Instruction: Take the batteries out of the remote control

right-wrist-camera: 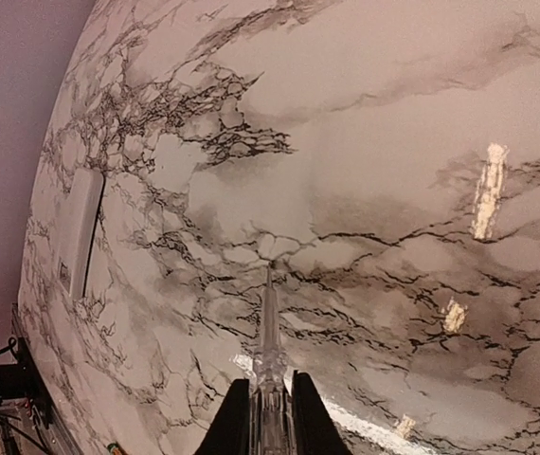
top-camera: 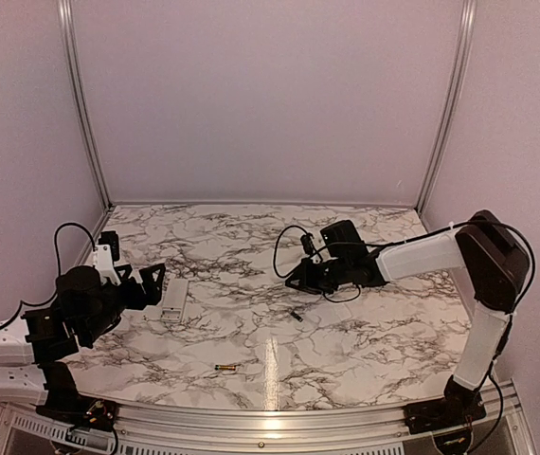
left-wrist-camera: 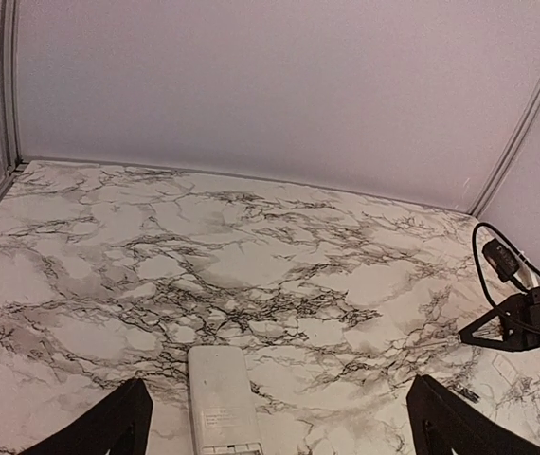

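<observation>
On the marble desk [top-camera: 374,351], batteries [top-camera: 225,366] lie apart from the remote [top-camera: 173,299], so unloading looks done; left fingers [left-wrist-camera: 118,427] gape empty, right fingers [right-wrist-camera: 237,417] pinch a clear spike [right-wrist-camera: 269,322].

I'm seeing the table [top-camera: 365,336] showing white marble with grey-black veining. The remote [left-wrist-camera: 221,398] is reading plain white. A battery [top-camera: 225,366] is showing gold with a dark end. My left gripper [top-camera: 145,275] and right gripper [top-camera: 297,282] are showing black. The walls [top-camera: 270,95] are looking pale lilac.
</observation>
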Available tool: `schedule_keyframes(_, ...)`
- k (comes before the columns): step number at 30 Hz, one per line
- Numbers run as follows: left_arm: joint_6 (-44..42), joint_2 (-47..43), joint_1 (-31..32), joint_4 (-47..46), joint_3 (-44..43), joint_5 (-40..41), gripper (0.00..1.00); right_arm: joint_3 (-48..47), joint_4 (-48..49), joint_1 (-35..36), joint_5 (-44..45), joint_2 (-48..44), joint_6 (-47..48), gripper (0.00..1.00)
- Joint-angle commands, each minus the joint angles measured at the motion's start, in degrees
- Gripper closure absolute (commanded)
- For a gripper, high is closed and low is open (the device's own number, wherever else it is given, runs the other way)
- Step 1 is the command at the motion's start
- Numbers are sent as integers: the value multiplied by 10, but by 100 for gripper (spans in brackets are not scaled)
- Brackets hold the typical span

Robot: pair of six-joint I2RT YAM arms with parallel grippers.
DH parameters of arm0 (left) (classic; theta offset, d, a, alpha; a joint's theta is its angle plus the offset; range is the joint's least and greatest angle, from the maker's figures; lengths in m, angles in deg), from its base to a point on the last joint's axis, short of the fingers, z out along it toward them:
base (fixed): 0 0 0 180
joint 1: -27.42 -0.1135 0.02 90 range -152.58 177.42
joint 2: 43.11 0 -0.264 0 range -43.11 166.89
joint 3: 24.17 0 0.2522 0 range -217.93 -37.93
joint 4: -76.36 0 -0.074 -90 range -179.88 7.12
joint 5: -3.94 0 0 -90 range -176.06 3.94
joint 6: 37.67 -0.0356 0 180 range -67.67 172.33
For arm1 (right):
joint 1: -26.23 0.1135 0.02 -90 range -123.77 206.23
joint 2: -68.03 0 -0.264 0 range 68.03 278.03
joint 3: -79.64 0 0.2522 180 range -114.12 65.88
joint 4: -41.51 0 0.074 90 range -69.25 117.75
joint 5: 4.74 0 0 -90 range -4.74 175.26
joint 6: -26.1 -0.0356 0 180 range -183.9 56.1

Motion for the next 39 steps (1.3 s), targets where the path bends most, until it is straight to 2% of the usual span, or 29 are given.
schedule_keyframes(1, -11, -12, 1, -5, 13, 14, 1, -19, -46, -4, -2, 15, 24, 82)
schedule_keyframes(6, -18, -5, 1, -11, 13, 15, 1, -21, -71, -4, 0, 18, 32, 63)
schedule_keyframes(8, -20, -3, 1, -14, 12, 17, 1, -24, -81, -4, 3, 18, 40, 59)
schedule_keyframes(18, -27, 17, 0, -25, 6, 17, 1, -52, -117, -4, 9, 21, 66, 57)
schedule_keyframes(25, -57, 24, 0, -17, -12, 24, 1, -116, -181, -4, 22, 17, 114, 54)
schedule_keyframes(30, -112, 40, 0, 25, -72, 67, 1, -203, -250, -4, 57, -5, 169, 39)
schedule_keyframes(36, -213, 86, -9, 83, -172, 114, 1, -336, -339, -4, 146, -31, 232, 2)
schedule_keyframes(39, -261, 96, -31, 88, -210, 114, 1, -373, -360, -4, 211, -54, 261, 2)
